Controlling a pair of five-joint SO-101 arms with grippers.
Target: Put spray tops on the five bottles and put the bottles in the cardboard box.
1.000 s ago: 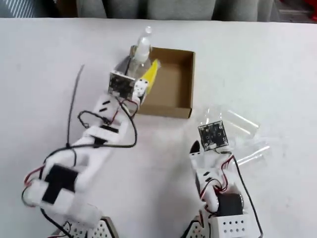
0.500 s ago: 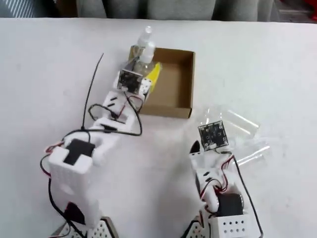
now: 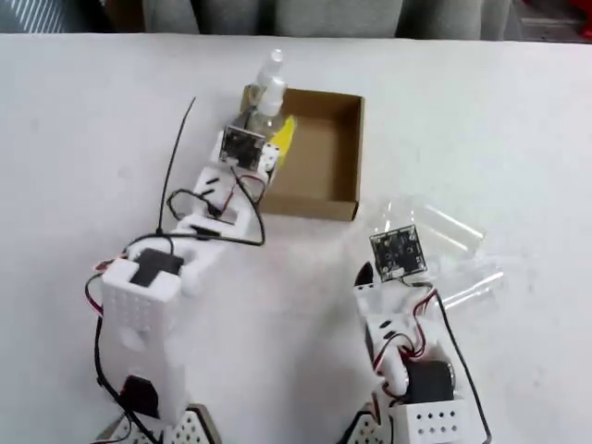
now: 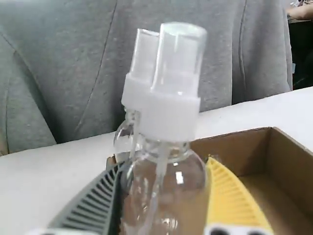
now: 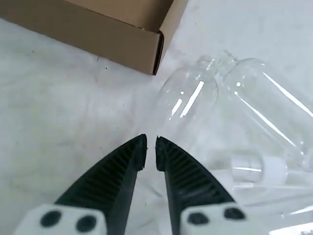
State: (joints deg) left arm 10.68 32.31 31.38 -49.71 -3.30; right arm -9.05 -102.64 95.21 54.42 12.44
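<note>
Clear capped bottle (image 4: 156, 196) sits clamped in the left gripper's (image 3: 262, 129) fingers (image 4: 230, 196) at the cardboard box's (image 3: 324, 176) far corner, seemingly beside a second capped bottle (image 4: 142, 49). Uncapped bottles (image 5: 188, 98) lie on the worktop (image 3: 481, 111) near the right gripper (image 5: 146, 149), whose fingers are nearly closed and empty. Most capping is left.

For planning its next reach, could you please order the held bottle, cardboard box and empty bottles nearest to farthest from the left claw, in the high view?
1. Held bottle: gripped inside the left claw.
2. Cardboard box: right beside the claw, at one corner.
3. Empty bottles: lying well past the box's other end.
</note>
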